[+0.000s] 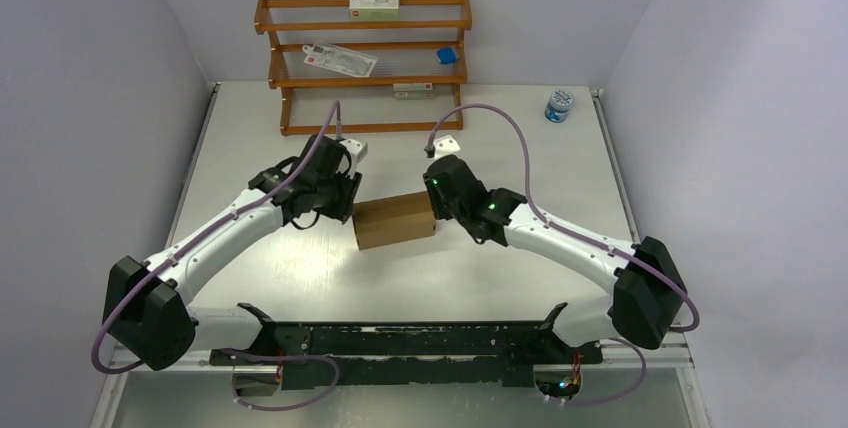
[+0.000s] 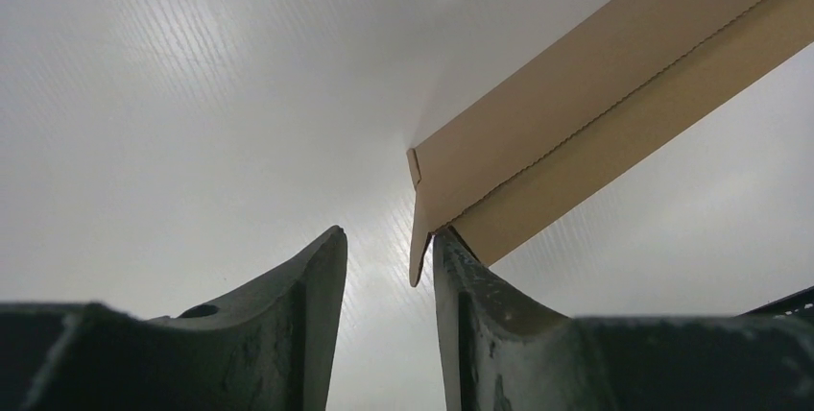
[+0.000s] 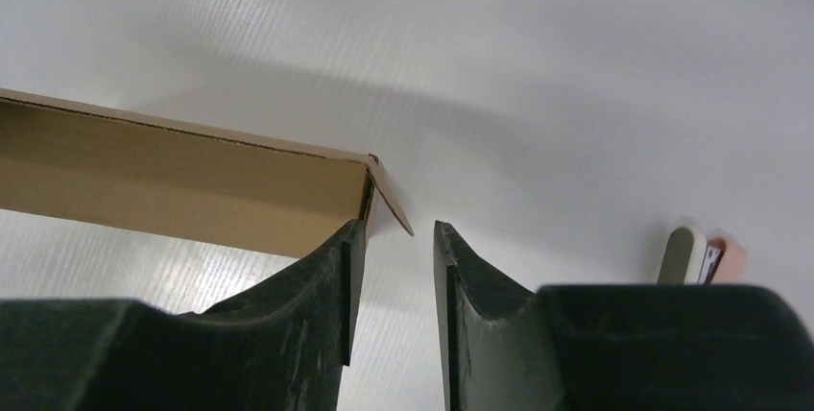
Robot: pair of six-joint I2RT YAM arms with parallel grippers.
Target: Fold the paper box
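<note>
Nearest the arm bases the grey table [image 1: 300, 278] lies bare, and past it, about mid-table, sits the paper box [image 1: 393, 220], a closed-looking brown cardboard block with one arm at each end. The left gripper [image 2: 389, 238] is spread, and a small loose end flap [image 2: 419, 229] hangs in the gap, right against one finger [image 2: 461, 277] but not pinched. The right gripper [image 3: 398, 229] is spread too, one finger [image 3: 336, 267] against the box's end face and a like flap [image 3: 389, 202] jutting just above the gap. The chief risk, as I judge it, is that nothing pins the light box: a push on either flap could slide or turn it rather than fold the flap in, and uneven pressure from both ends could buckle a wall or crease a flap outward. Farthest off stand a wooden rack [image 1: 362, 63] holding printed cartons and a blue-lidded jar [image 1: 559, 105].
</note>
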